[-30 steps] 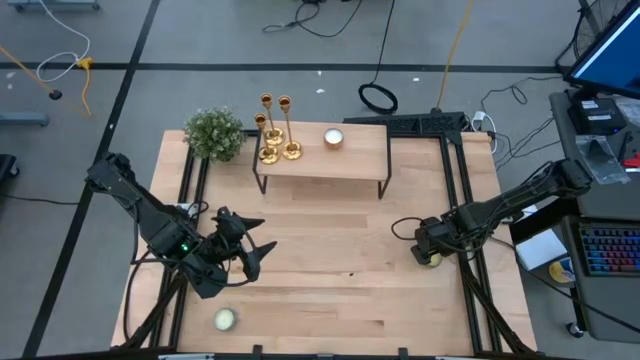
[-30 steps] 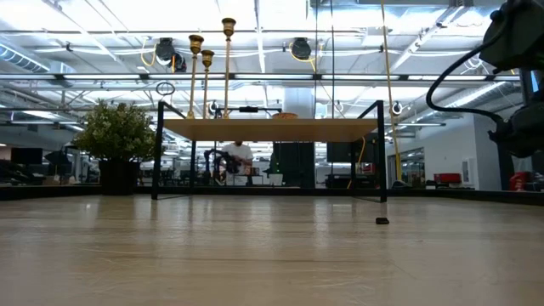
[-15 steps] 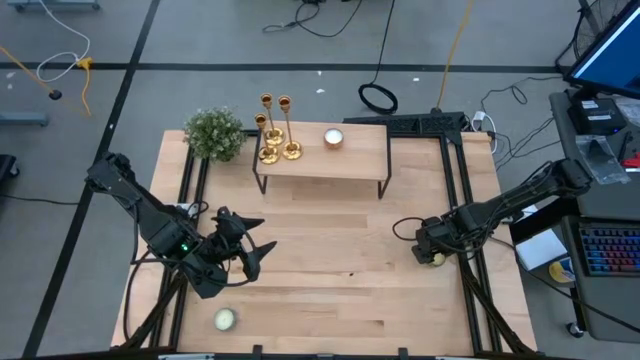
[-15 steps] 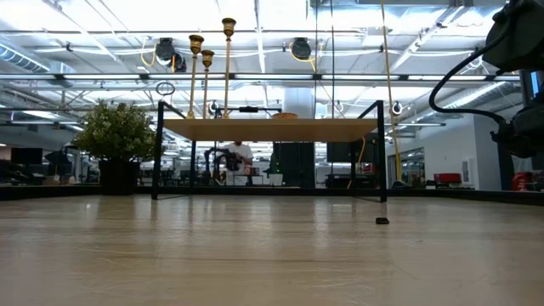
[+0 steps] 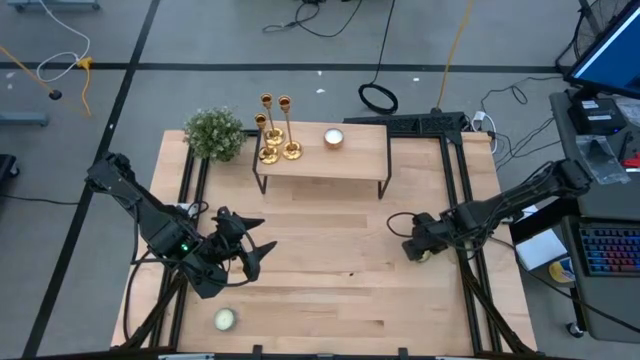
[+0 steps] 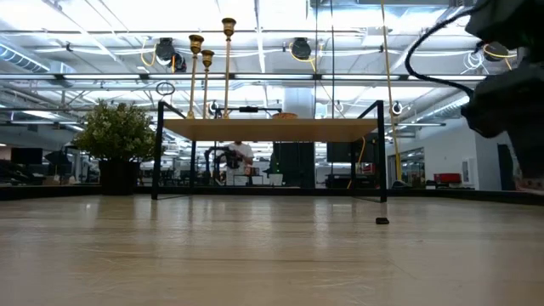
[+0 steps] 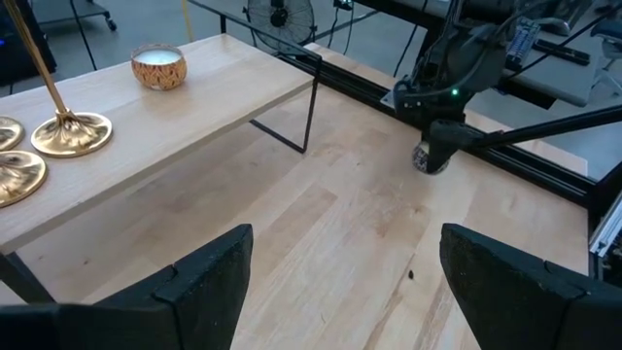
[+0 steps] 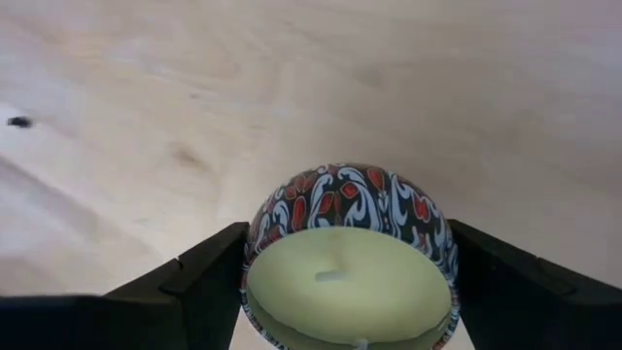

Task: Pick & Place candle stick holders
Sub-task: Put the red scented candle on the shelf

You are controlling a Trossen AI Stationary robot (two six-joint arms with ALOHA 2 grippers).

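Note:
Three gold candlesticks (image 5: 277, 128) stand on their round bases on a small raised wooden shelf (image 5: 350, 160) at the table's far side; two of the bases show in the left wrist view (image 7: 70, 133). My left gripper (image 5: 260, 238) is open and empty above the table's near left part, well short of the shelf. My right gripper (image 5: 416, 250) is at the right, shut on a short candle in a patterned tin (image 8: 350, 262). My right gripper pinches the patterned tin by two opposite sides of its round wall (image 8: 255, 255) between its two fingers. The fingers come slanting down from the table's right. The tin lies tipped, its wax top toward the wrist camera. Whether it clears the table, I cannot tell.
A whitish candle (image 5: 333, 138) sits on the shelf right of the candlesticks. A green bushy plant (image 5: 214, 133) stands left of the shelf. Another round candle (image 5: 224, 319) lies near the table's near left edge. A small dark speck (image 5: 350, 274) lies mid-table.
My right gripper has moved a little toward the table's left edge with the patterned candle in its hold.

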